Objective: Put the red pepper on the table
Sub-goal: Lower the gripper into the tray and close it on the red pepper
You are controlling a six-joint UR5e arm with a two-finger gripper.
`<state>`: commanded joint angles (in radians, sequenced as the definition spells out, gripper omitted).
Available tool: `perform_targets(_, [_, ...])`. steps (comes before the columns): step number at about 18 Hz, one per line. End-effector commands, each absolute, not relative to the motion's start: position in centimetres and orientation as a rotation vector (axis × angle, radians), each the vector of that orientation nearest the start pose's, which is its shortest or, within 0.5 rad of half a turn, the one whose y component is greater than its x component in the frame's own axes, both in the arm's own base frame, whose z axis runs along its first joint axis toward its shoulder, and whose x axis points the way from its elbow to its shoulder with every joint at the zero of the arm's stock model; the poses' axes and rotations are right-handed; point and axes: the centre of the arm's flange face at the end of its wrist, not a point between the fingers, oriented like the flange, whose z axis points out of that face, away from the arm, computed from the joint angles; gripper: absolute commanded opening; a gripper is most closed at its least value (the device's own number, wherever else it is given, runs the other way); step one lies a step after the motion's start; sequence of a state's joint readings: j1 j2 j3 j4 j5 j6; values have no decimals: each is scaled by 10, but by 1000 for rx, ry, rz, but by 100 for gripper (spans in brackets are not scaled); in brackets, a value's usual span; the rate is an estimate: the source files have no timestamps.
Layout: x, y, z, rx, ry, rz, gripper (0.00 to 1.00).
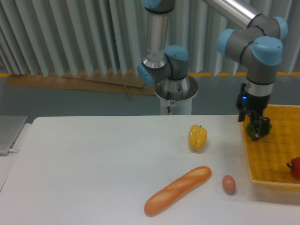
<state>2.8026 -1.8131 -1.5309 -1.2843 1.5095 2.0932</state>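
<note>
The arm reaches in from the upper right, its wrist pointing straight down over the far left corner of the basket (274, 161). The claw (257, 132) hangs just in front of the green pepper (267, 127), mostly hiding it; whether the fingers are parted or closed cannot be told, and contact with that pepper is unclear. The red pepper (295, 167), glossy, lies inside the yellow woven basket at its right side, cut off by the picture edge. On the smooth white surface (93, 164) lie a yellow pepper (197, 137), a long crusty baguette (177, 190) and a small brown egg (228, 184).
</note>
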Motion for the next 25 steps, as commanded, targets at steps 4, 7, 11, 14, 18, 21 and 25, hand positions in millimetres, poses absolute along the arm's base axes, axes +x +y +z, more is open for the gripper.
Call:
perform_targets(4, [-529, 331, 388, -2722, 1463, 163, 100])
perform_targets(7, [-538, 330, 379, -2704, 1501, 150, 100])
perform_targets(11, [-549, 314, 377, -2689, 1502, 159, 100])
perform_targets(14, [-555, 311, 379, -2678, 1478, 237, 100])
perform_targets(18, [-582, 300, 381, -2677, 1501, 275, 100])
perform_targets(21, [-603, 297, 374, -2681, 1507, 296, 100])
perform_targets(25, [-620, 299, 367, -2649, 1613, 407, 100])
